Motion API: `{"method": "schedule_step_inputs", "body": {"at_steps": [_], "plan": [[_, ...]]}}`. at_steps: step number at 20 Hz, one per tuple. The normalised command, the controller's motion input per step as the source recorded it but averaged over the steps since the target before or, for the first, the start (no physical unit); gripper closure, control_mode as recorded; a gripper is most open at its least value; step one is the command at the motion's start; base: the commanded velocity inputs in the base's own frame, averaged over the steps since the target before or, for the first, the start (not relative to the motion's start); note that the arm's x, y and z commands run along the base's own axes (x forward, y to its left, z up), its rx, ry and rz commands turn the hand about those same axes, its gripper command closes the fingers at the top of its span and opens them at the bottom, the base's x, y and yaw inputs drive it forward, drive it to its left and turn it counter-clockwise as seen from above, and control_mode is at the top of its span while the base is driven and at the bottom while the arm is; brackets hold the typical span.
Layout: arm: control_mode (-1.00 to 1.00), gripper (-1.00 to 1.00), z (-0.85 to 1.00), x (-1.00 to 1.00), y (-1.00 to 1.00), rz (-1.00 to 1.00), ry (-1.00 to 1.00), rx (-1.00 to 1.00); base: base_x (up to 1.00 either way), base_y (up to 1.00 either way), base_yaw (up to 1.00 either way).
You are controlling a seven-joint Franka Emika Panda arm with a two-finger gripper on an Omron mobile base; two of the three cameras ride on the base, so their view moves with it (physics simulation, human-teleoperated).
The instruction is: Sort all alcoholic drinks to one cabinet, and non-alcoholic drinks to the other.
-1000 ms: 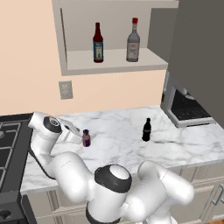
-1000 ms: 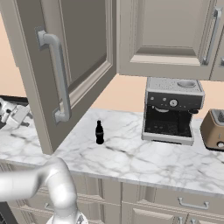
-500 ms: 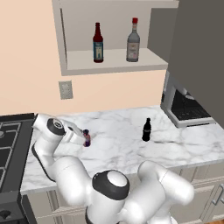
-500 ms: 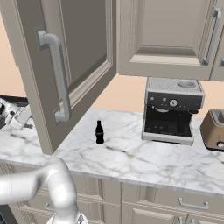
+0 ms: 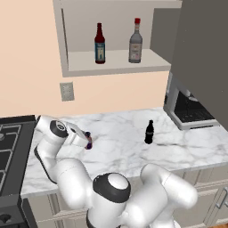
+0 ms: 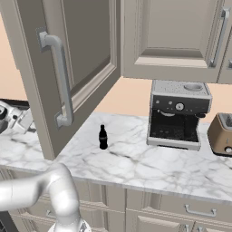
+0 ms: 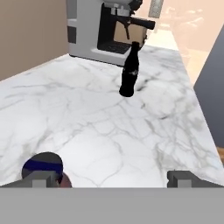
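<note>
Left base view: blue-labelled bottle [image 5: 99,43] shelved.

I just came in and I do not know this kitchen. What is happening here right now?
The white arm reaches low over the marble counter toward the small purple-pink container. In the hand view, the gripper is open, with the container's blue top beside one of the fingers, not between them. The black cola bottle stands alone near the coffee machine. The dark bottle and the clear red-capped bottle already stand in the open cabinet.

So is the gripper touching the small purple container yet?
Cannot tell. In the hand view the purple container sits right at one finger of the gripper, but neither contact nor gap shows plainly.
</note>
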Motion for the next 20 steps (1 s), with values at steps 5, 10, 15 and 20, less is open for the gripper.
{"method": "schedule_step_inputs", "body": {"at_steps": [5,10,15,20], "plan": [[-1.0,-1.0,-0.01,0.23,0.0,0.0,0.0,0.0,0.0,0.0,0.0],[-1.0,-1.0,-0.07,0.24,0.0,0.0,0.01,0.0,0.0,0.0,0.0],[-1.0,-1.0,-0.1,0.16,0.04,0.0,0.03,0.0,0.0,0.0,0.0],[-1.0,-1.0,-0.12,0.19,0.11,0.0,0.03,-0.01,0.0,0.0,0.0]]}}
